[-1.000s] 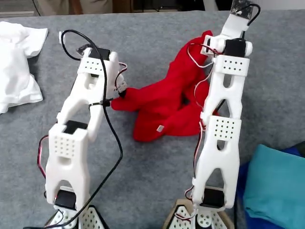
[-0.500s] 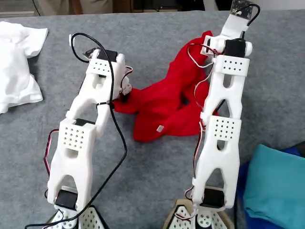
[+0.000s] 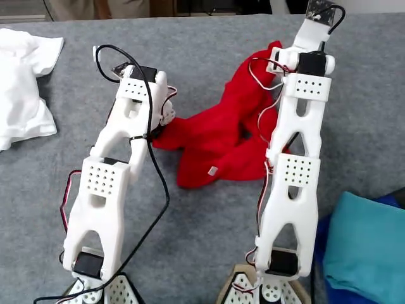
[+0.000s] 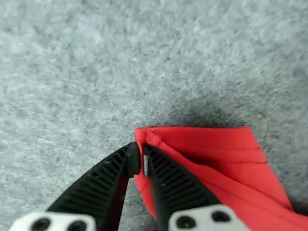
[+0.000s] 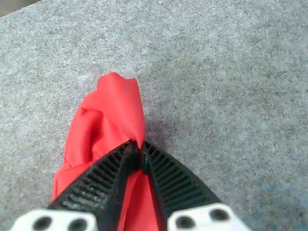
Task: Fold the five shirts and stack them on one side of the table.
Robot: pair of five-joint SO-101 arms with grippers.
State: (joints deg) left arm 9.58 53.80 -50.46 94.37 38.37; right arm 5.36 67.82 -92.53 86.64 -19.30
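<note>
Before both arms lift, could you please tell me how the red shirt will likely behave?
Probably floppy: the red shirt lies crumpled, so it should sag between left tool and right tool. Likely light, given its thin hem.

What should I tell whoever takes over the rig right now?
Left pincer: shut on a hemmed corner of the red shirt.
Right pincer: shut on its far bunched end.
It lies crumpled between the arms on the table; white garment crumpled far left; teal garment near right edge.
Done: no fold visible on it.
To do: fold it, then the others, stack.
</note>
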